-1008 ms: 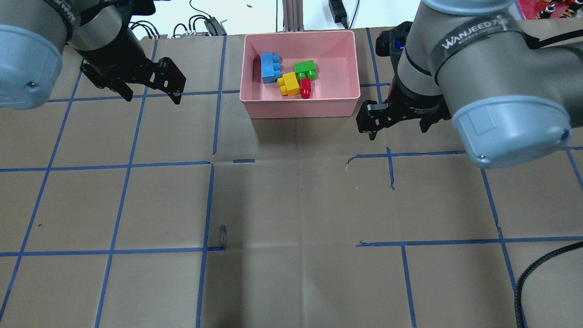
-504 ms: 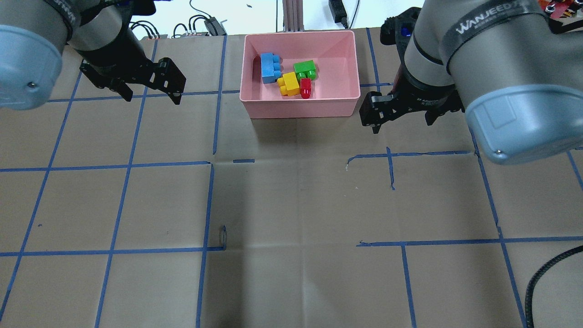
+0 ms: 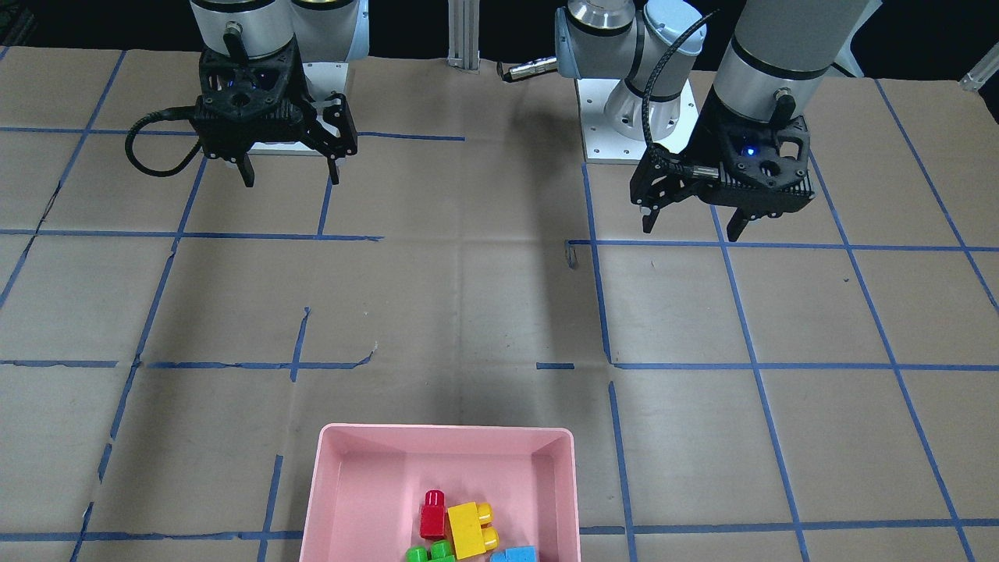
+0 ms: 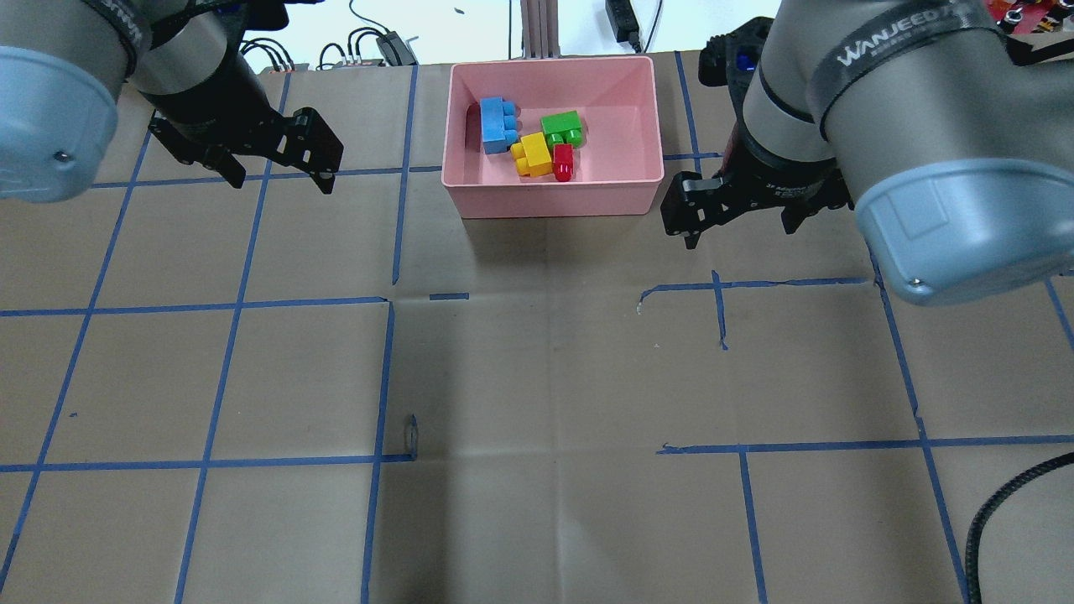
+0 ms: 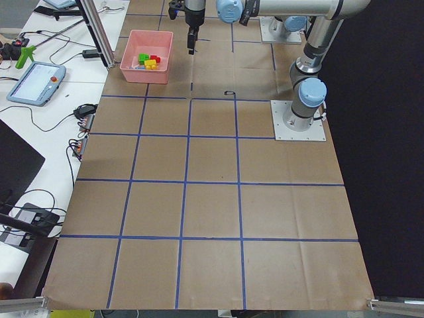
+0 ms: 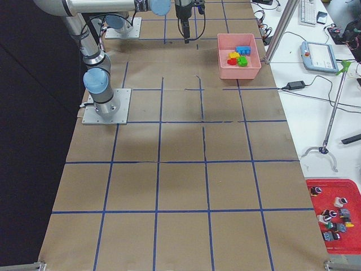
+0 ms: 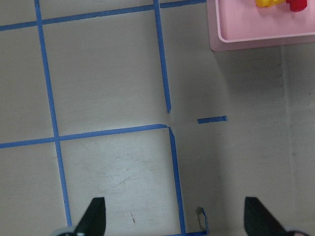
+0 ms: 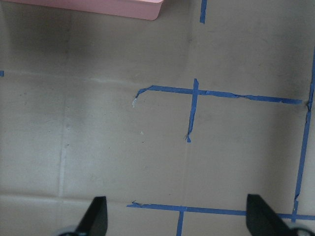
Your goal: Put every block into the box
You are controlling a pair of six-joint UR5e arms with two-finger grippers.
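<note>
The pink box (image 4: pixel 554 198) stands at the far middle of the table. In it lie the light blue block (image 4: pixel 497 124), the green block (image 4: pixel 561 127), the yellow block (image 4: pixel 532 154) and the red block (image 4: pixel 562 161), close together. My left gripper (image 4: pixel 281 180) is open and empty, above the table left of the box. My right gripper (image 4: pixel 738 233) is open and empty, just right of the box's near corner. The left wrist view shows the box corner (image 7: pixel 256 44) beyond the open fingertips (image 7: pixel 93 216). The front view shows the box (image 3: pixel 445 429) and both grippers apart from it.
Brown paper with a blue tape grid (image 4: pixel 386 302) covers the table. Cables and a power brick (image 4: pixel 394 46) lie beyond the far edge. The right arm's black cable (image 4: pixel 998 503) hangs at the near right. The arm bases (image 3: pixel 636 117) stand at the robot's side.
My right arm and gripper have risen a little, staying open. My left arm and the blocks have not moved.
</note>
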